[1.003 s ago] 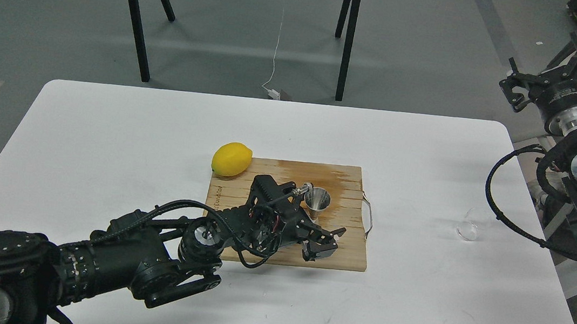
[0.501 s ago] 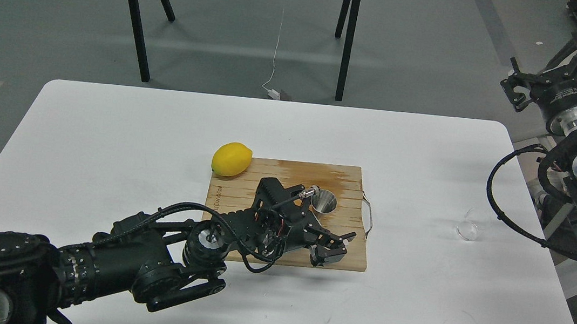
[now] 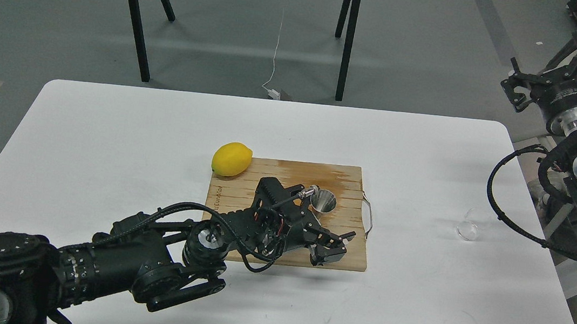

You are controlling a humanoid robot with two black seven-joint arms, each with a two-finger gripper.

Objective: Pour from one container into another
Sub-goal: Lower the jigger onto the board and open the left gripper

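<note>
The steel hourglass jigger (image 3: 324, 201) stands on the wooden cutting board (image 3: 356, 189), its lower cone hidden behind my left arm. My left gripper (image 3: 334, 246) hovers over the board's front right part, open and with the jigger between its fingers. The tiny clear cup (image 3: 467, 230) sits alone on the white table (image 3: 107, 136) far to the right, near the table's right edge. My right gripper (image 3: 556, 73) is raised beyond the table's back right corner, spread open and empty, well away from the cup.
A yellow lemon (image 3: 232, 159) rests at the board's back left corner. A metal handle (image 3: 369, 214) sticks out of the board's right side. Black table legs (image 3: 136, 19) stand on the floor behind the table.
My left gripper slid a little to the right along the board's front, and my arm now covers the jigger's lower cone. The right arm shifted only slightly. The cup stayed put.
</note>
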